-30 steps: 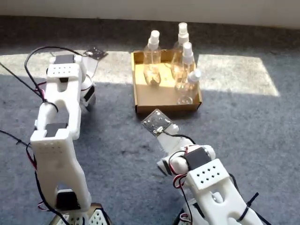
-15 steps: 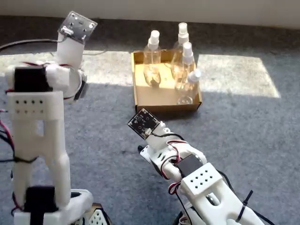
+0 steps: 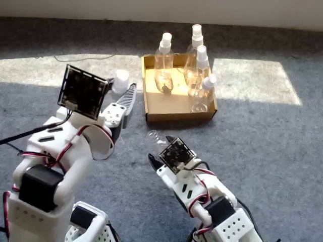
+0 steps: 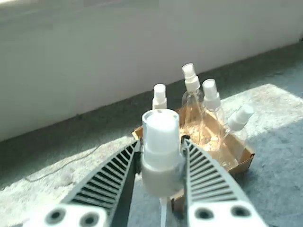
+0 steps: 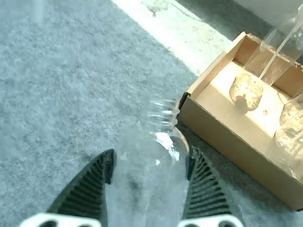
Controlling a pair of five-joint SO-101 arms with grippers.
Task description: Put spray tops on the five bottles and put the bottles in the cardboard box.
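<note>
Clear plastic bottle without a top (image 5: 154, 137), pinched round its body by the ribbed black fingers of the right gripper (image 5: 151, 153); its open threaded neck points toward the shallow brown cardboard box (image 5: 227, 142), near the front wall but apart from it. White plastic spray top (image 4: 161, 127), nozzle up and dip tube hanging below, clamped in the left gripper (image 4: 161, 143) high up to the left of the box (see high view). Four clear bottles with white spray tops (image 3: 201, 70) stand inside the box, the front one tilted. Grey carpet (image 3: 262, 151) lies beneath
</note>
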